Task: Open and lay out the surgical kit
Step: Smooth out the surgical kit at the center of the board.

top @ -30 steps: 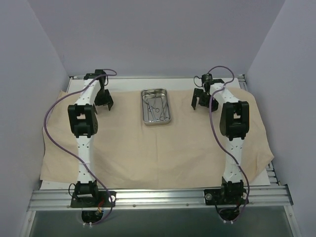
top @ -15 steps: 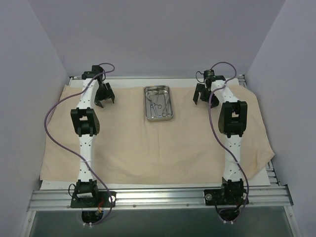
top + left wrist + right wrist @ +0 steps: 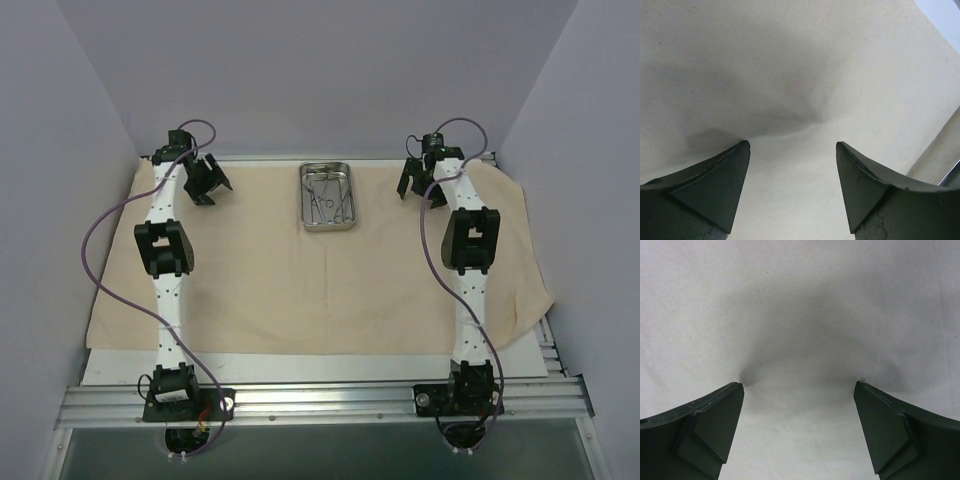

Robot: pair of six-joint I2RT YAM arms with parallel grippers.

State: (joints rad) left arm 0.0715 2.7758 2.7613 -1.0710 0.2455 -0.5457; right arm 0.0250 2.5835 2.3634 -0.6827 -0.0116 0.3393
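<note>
- Across the table, in the top view, a large beige cloth wrap (image 3: 300, 290) lies spread open and flat, with its near right corner hanging past the table edge.
- At the far middle of the cloth sits a shiny rectangular steel tray with rounded corners (image 3: 305, 200). Several thin ring-handled metal instruments (image 3: 328, 198) lie inside it.
- The left gripper (image 3: 205, 180) is at the far left of the cloth and the right gripper (image 3: 415, 182) at the far right. Both are well apart from the tray, one on each side.
- In the left wrist view, the left gripper (image 3: 792, 145) is spread wide with only cloth (image 3: 790, 60) showing between its dark fingers (image 3: 725, 180). A soft crease runs across the cloth just beyond the tips, and it grasps nothing.
- In the right wrist view, the right gripper (image 3: 799, 385) is also released, with its jaws far apart over plain cloth (image 3: 800, 300). The fingertips (image 3: 715, 415) are down at the fabric and shadow pools by each one. I cannot tell whether they press on it.
</note>
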